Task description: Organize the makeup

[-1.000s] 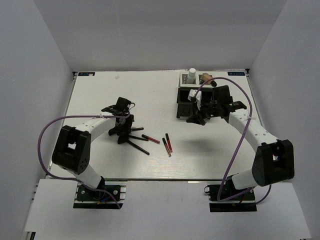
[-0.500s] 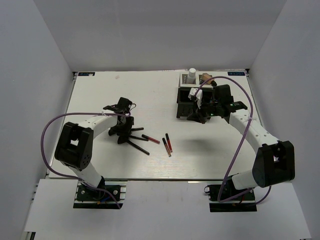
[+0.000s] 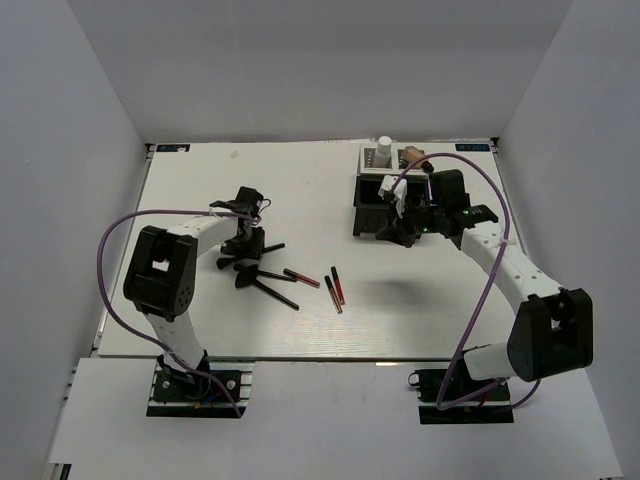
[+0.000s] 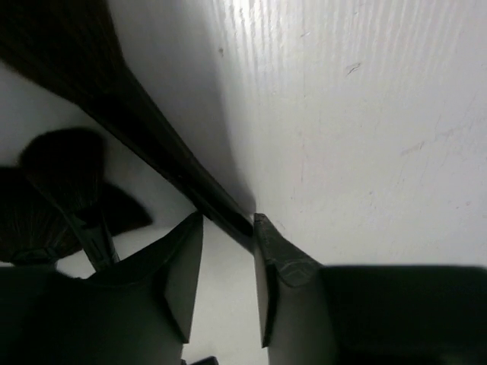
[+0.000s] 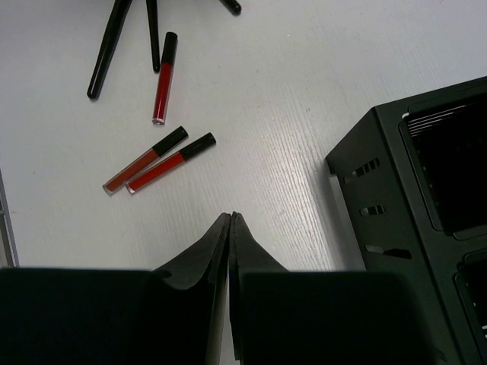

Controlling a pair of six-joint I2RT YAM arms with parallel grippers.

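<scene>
Low over the table [image 3: 200,170] with the left gripper [image 3: 243,232], right among the black brushes [image 3: 255,272] scattered on the left half. From the wrist view, straddling the thin end of one brush handle [image 4: 152,144] with fingers [image 4: 183,281] part-way apart. Touching the handle on one side at least, but cannot tell whether it is truly pinched or merely bracketed. Further along, fanned bristle heads [image 4: 61,175] of other brushes, flat on the table.

Over on the right, hanging with the right gripper [image 5: 230,218] just beside the black box [image 5: 380,190], above bare table. Fingers clenched tight together, nothing between them.

Near the middle of the table, three tubes of red lip gloss with black caps [image 3: 337,285]. One alone, closest to the brushes; two side by side, nearly touching, a little toward the box. All lying flat, well apart from either gripper.

At the far edge, just behind the black box, a white bottle [image 3: 384,152] standing upright. Beside it a tan bottle [image 3: 413,156], too small to tell how it lies.
</scene>
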